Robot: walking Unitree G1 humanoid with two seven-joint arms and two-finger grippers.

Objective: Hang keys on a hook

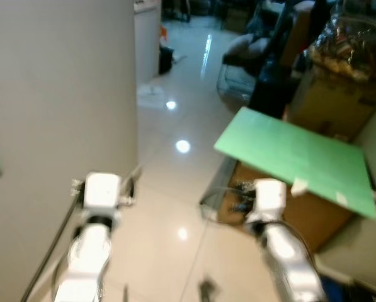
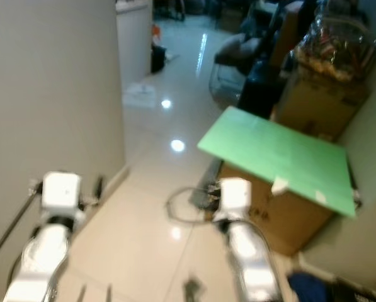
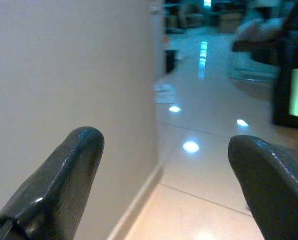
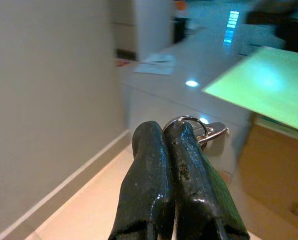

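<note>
A metal key ring with a key (image 4: 202, 132) sticks out past the tips of my right gripper (image 4: 164, 131), which is shut on it. In the left eye view the right gripper (image 1: 241, 196) is raised in front of a cardboard box. My left gripper (image 3: 163, 145) is open with nothing between its fingers and points along a plain grey wall (image 3: 64, 75). In the left eye view the left gripper (image 1: 130, 185) is close to that wall (image 1: 62, 94). The head views are blurred.
A green board (image 1: 301, 157) lies tilted on a brown cardboard box (image 1: 301, 214) at the right. Glossy cream floor tiles (image 1: 175, 207) run ahead between wall and box. Dark furniture and more boxes (image 1: 339, 94) stand further back. A thin dark cable runs back from my left gripper.
</note>
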